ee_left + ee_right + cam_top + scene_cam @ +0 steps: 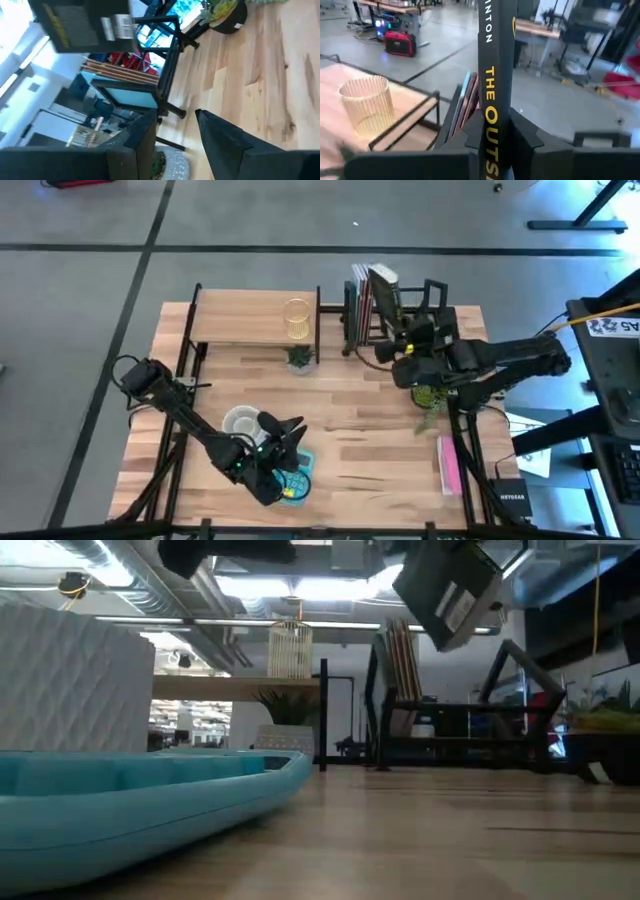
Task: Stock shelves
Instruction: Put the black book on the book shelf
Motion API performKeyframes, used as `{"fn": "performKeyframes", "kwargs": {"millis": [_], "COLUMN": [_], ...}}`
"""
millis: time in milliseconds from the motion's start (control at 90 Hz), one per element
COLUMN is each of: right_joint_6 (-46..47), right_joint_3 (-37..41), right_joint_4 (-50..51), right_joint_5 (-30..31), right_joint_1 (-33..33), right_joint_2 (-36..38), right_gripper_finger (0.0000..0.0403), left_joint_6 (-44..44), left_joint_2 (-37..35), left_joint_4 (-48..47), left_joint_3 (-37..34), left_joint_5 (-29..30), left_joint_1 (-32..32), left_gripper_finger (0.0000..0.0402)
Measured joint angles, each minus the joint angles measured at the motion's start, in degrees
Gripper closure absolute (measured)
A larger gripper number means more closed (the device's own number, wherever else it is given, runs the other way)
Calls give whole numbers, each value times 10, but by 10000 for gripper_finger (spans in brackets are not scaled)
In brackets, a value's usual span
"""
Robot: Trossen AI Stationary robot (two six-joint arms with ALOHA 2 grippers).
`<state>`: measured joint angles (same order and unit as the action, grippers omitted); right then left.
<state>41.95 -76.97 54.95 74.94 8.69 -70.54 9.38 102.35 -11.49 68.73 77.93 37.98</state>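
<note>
My right gripper (398, 345) is shut on a black book (495, 75) with yellow spine lettering, held in the air (450, 590) over the black bar rack (425, 305). Several books (360, 300) stand upright in that rack's left end. The wood-board shelf (250, 320) at the far left carries a gold wire cup (296, 320); a small plant (299, 358) stands at its front edge. My left gripper (278, 442) hangs open over a teal tray (298, 475) near the front edge, touching nothing. My right gripper pinches the black book between its two fingers, one on each cover, beside the spine (492, 125), which faces the wrist camera. The fingers come roughly level from the table's right side. The book is lifted clear and tilted (445, 595) above the rack.
A potted plant (430, 393) stands under my right arm. A pink book (449, 465) and a black box (510, 500) lie at the right front. A white round object (240, 422) sits beside the teal tray. Bare tabletop (370, 440) spans the middle.
</note>
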Motion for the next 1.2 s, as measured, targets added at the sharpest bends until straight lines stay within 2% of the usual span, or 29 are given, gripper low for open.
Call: {"fn": "performKeyframes", "kwargs": {"millis": [133,267,422,589,800,1200], "right_joint_6": [-22,-28,-111,-104,-75,-46], "right_joint_3": [-1,24,110,213,306,347], "right_joint_4": [-6,-31,-188,-365,-516,-551], "right_joint_5": [10,-60,-205,-243,-294,-299], "right_joint_1": [-69,-158,-251,-311,-339,-339], "right_joint_2": [31,47,47,47,47,15], "right_gripper_finger": [370,370,370,370,370,363], "left_joint_6": [-11,-16,-16,-24,-30,-42], "left_joint_2": [0,0,0,0,0,0], "left_joint_4": [-1,-2,-5,-17,-18,-30], "left_joint_3": [0,0,0,0,0,0], "left_joint_5": [-14,-15,-15,-15,-15,-15], "left_joint_1": [2,4,4,4,6,1], "left_gripper_finger": [269,269,269,269,269,269]}}
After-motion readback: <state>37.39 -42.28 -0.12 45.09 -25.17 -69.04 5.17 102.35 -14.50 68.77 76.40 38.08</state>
